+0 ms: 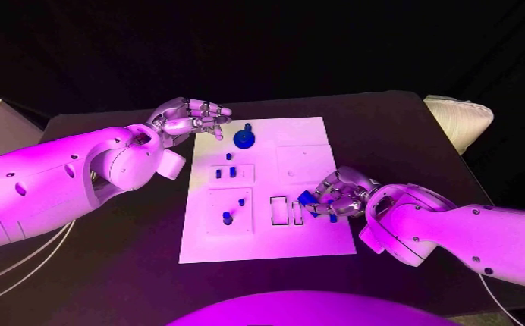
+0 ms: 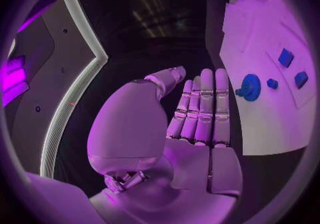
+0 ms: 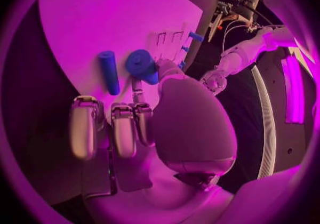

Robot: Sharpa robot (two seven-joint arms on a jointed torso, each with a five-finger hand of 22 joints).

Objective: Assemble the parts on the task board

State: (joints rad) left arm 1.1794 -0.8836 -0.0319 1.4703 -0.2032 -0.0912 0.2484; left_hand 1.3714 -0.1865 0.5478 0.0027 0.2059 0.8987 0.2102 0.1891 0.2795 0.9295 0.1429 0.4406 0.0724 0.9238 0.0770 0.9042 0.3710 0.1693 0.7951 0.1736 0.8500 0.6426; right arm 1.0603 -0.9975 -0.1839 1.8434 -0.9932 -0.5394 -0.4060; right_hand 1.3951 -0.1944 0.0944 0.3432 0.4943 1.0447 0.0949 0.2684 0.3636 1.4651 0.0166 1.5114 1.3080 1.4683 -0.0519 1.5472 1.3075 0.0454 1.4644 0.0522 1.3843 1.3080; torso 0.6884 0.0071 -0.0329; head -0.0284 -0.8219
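Two hands work over the black counter [image 1: 121, 265]. On it lies the white task board [image 1: 306, 242]. The left hand [image 1: 192, 120] is open, holding nothing, near the round blue part [image 1: 244, 139]. The right hand [image 1: 339, 193] pinches a small blue part [image 1: 307, 198]; it could slip and roll away.

My white task board [image 1: 262, 242] lies flat mid-table; small blue parts sit on it (a round gear [image 1: 244, 140] near its far edge)
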